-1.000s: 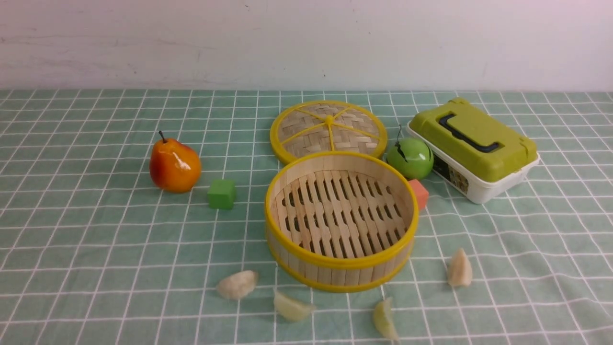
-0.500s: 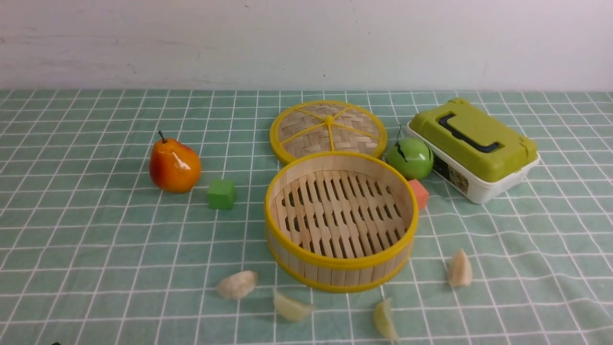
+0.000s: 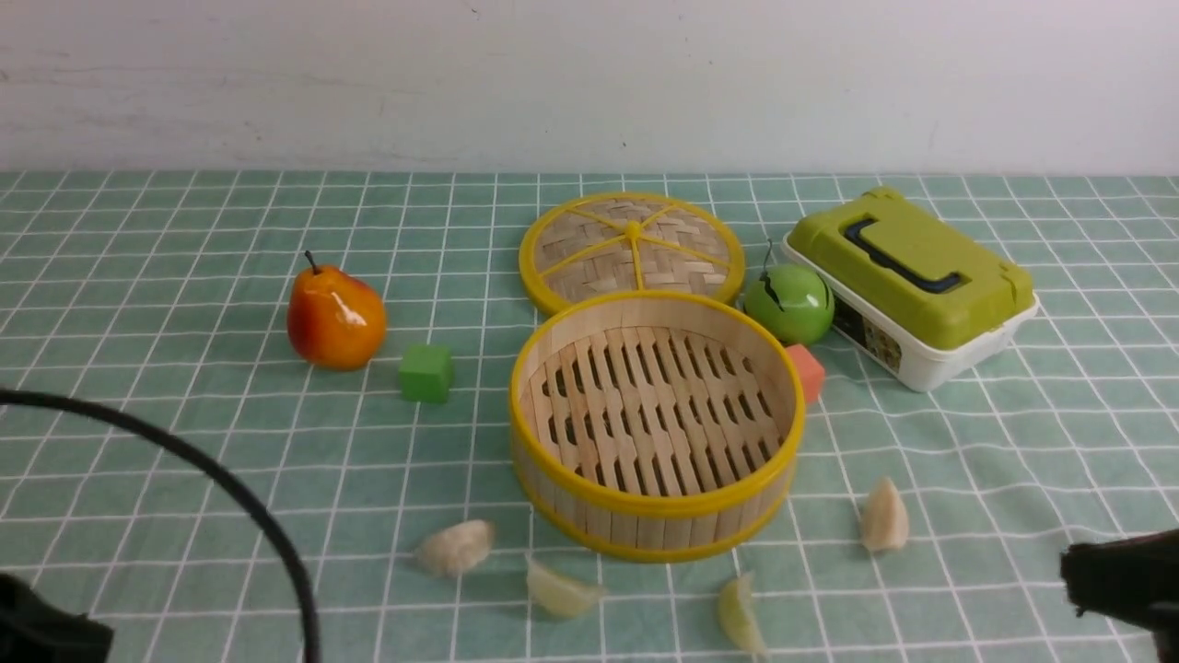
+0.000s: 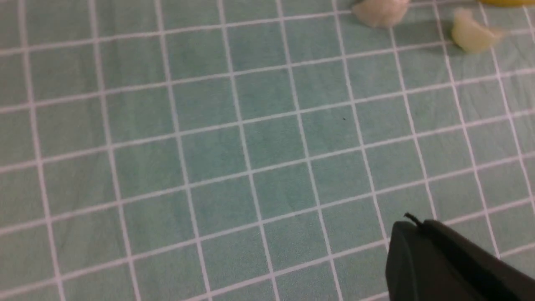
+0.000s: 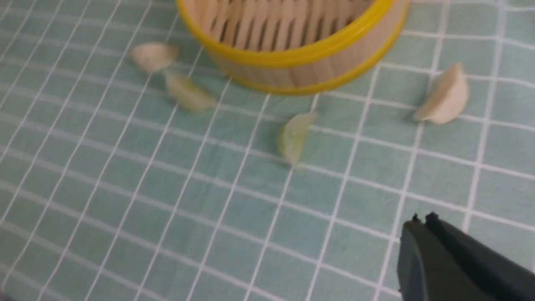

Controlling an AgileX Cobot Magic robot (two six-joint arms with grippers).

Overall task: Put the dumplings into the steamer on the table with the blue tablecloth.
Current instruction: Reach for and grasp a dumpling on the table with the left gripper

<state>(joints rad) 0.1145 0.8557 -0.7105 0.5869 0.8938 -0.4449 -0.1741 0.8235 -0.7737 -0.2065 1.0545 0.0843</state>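
Four dumplings [image 3: 456, 547] [image 3: 562, 591] [image 3: 740, 615] [image 3: 884, 517] lie on the blue tablecloth [image 3: 138, 230], all outside the steamer [image 3: 656, 505]. Note two close together off its front left, one off its front right, and one alone on its right side. The steamer stands upright at centre, with the woven lid [image 3: 632, 247] flat just behind it. Your left gripper [image 4: 413, 220] is closed, jaws together, gripping nothing, high at the near left edge over cloth. Your right gripper [image 5: 422, 219] is likewise closed on nothing, at the near right edge, apart from the rightmost dumpling.
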